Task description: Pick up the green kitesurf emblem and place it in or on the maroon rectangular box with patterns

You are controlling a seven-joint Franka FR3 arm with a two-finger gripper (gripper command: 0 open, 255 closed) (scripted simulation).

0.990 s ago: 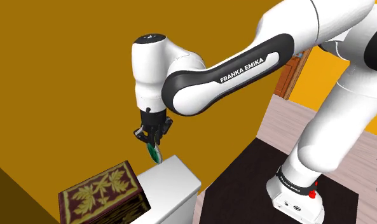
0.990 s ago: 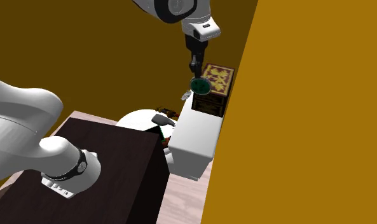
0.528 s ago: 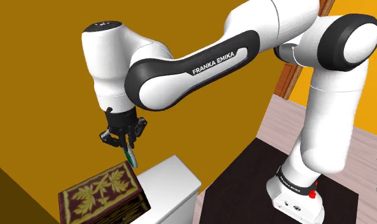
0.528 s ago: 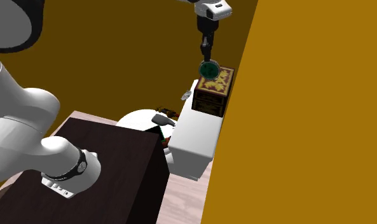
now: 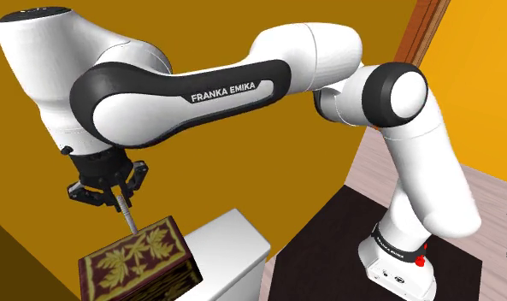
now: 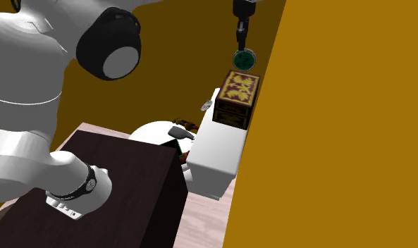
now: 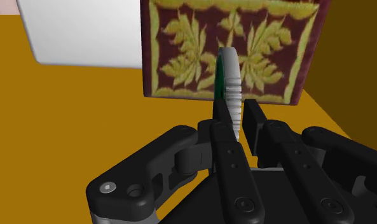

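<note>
The green kitesurf emblem (image 6: 244, 60) is a round disc with a ridged grey rim, clasped edge-on between my fingers. My gripper (image 6: 240, 45) is shut on it and hangs above the maroon box (image 6: 237, 95), which has a yellow leaf pattern on its lid. In the shoulder view the gripper (image 5: 123, 205) holds the emblem (image 5: 129, 221) just over the far edge of the box (image 5: 136, 261). In the wrist view the emblem (image 7: 228, 83) stands ahead of the gripper (image 7: 238, 113), with the box lid (image 7: 180, 51) straight beyond it.
The box sits on a white cabinet (image 6: 218, 151) pressed against an ochre wall (image 6: 341, 127). A small grey object (image 6: 206, 106) lies at the cabinet's edge. A white rounded fixture (image 6: 154, 130) stands by the black stand (image 6: 123, 183).
The arm has swung to the shoulder view's left and lifted a little, carrying the emblem from over the white cabinet to above the maroon box.
</note>
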